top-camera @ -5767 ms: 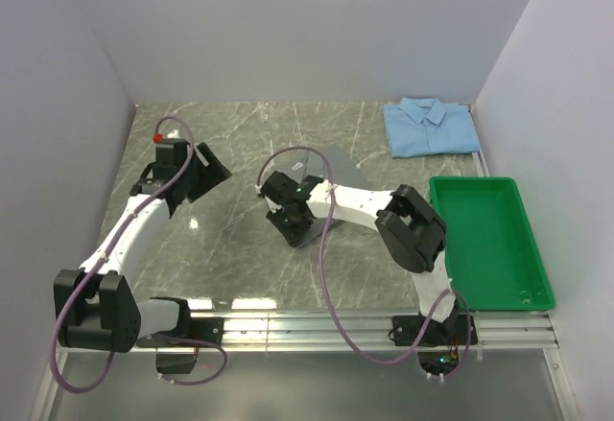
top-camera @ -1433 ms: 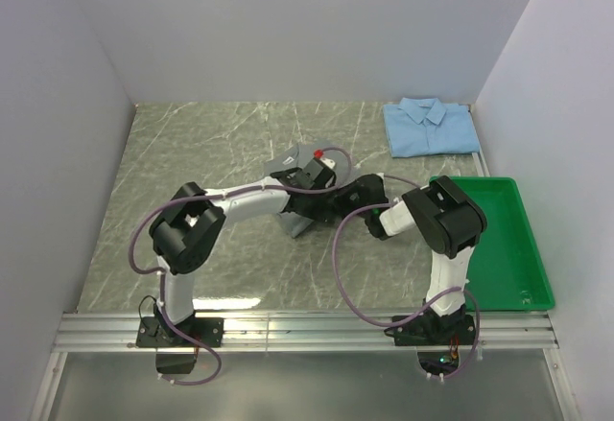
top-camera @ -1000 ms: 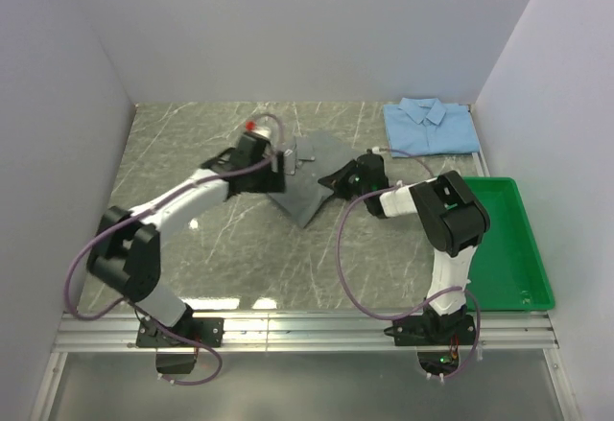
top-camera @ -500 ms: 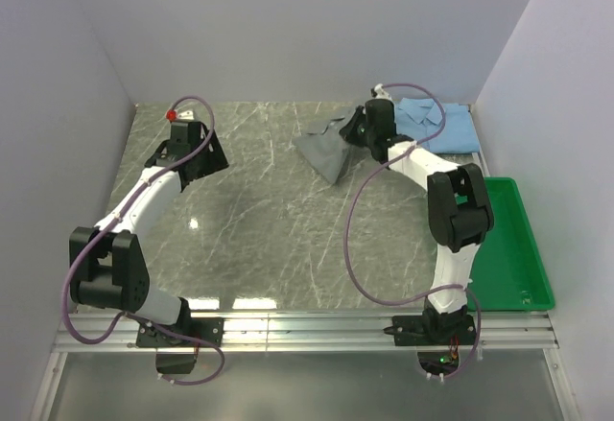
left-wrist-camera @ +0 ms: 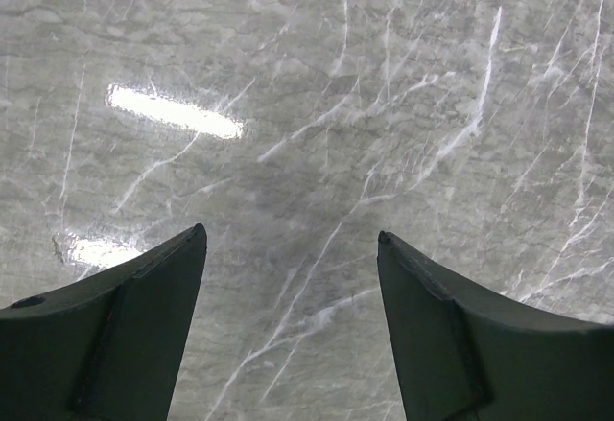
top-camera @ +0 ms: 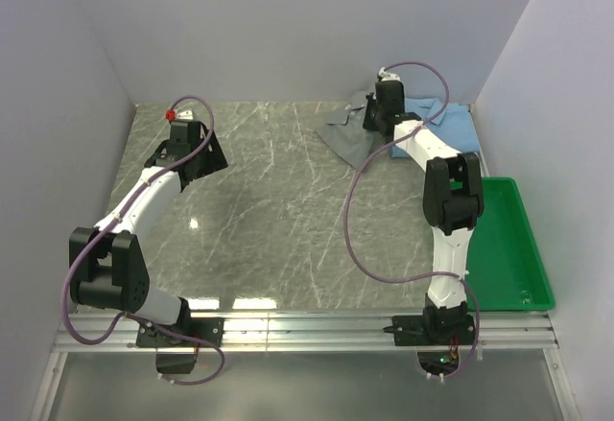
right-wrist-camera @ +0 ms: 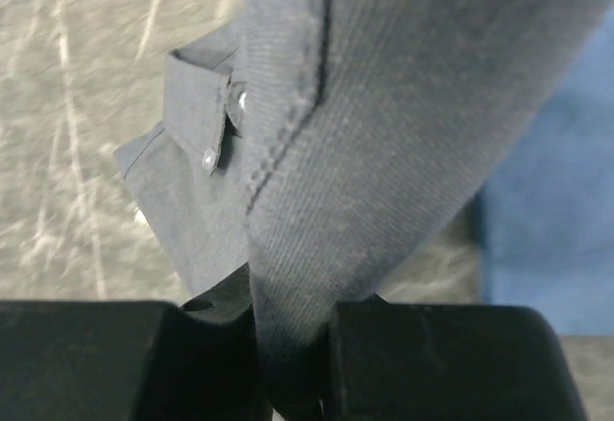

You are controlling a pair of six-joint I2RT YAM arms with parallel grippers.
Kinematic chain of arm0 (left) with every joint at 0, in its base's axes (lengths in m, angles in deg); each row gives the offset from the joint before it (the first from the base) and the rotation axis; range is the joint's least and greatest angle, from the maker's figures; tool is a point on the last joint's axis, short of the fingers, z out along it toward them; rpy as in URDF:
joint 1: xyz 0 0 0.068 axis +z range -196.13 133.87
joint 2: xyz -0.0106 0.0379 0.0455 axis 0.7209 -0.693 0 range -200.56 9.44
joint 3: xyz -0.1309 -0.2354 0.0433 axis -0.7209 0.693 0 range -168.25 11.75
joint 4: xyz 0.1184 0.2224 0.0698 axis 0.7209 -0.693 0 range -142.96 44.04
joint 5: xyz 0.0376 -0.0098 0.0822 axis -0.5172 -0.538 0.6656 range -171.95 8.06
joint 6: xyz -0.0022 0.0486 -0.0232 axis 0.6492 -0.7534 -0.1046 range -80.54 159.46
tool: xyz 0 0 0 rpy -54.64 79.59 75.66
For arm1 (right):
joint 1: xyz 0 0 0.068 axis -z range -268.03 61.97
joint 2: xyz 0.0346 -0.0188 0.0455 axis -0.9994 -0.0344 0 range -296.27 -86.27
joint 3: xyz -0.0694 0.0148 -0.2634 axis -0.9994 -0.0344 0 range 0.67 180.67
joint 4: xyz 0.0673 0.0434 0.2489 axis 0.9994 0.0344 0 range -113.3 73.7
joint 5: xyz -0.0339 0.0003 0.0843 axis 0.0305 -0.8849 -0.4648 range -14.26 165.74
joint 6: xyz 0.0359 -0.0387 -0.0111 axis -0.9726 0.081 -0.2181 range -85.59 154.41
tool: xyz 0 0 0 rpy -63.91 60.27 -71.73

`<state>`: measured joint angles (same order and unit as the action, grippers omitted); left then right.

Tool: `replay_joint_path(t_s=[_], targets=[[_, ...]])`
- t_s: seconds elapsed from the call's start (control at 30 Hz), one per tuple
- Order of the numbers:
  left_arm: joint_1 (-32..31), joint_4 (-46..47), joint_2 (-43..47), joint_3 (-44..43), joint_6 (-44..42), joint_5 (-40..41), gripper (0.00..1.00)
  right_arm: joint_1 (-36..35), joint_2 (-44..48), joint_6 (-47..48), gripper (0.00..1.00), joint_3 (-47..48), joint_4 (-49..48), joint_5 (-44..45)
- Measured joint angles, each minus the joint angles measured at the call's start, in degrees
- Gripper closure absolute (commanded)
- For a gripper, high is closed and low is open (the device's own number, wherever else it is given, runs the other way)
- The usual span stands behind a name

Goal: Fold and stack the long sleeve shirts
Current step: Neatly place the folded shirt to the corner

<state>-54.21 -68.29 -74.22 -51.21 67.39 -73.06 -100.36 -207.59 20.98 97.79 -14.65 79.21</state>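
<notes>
Soft woven cloth is what both shirts look to be: light, limp and without any stiffness of their own, so one pinch lets the rest sag and a finished fold can fall open when carried. The weave looks rough enough not to slide out of the pads. I judge the best hold to be a thick edge where several layers and a seam meet, taking all layers at once.

Nearest, at four o'clock from the table's middle in the top view, lies the green tray (top-camera: 537, 296), well apart from the grey shirt but only a narrow gap from the light blue one. Farther in, at ten o'clock, the left gripper (left-wrist-camera: 290, 234) hovers over the bare marbled table (top-camera: 269, 220), jaws spread wide with nothing between them. Farther again, at one o'clock, the right gripper (right-wrist-camera: 293, 359) is clamped on the grey shirt (top-camera: 343, 133). Its wrist view shows a thick fold pinched between the two black fingers (right-wrist-camera: 432, 363), with a buttoned strip showing toward ten o'clock. From that grip the grey bundle trails toward eight o'clock; whether its low end rests on the table I cannot tell. Farthest, in the right corner, the light blue shirt (top-camera: 457, 129) lies folded with its collar up, just beside the gripper at its three o'clock and partly hidden by the arm
</notes>
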Motion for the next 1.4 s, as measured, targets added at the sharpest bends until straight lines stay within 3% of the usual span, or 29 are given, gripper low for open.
replay_joint_path(t_s=[0.53, 0.8, 1.4], targets=[[0.0, 0.0, 0.0, 0.0, 0.0, 0.0, 0.23, 5.2, -1.9, 6.2, 1.0, 6.1, 4.3, 5.8], [0.0, 0.0, 0.0, 0.0, 0.0, 0.0, 0.23, 8.6, -1.2, 8.1, 1.0, 1.2, -3.5, 9.0], [0.0, 0.0, 0.0, 0.0, 0.0, 0.0, 0.23, 21.2, 0.6, -9.7, 1.0, -4.5, -8.7, 2.1]])
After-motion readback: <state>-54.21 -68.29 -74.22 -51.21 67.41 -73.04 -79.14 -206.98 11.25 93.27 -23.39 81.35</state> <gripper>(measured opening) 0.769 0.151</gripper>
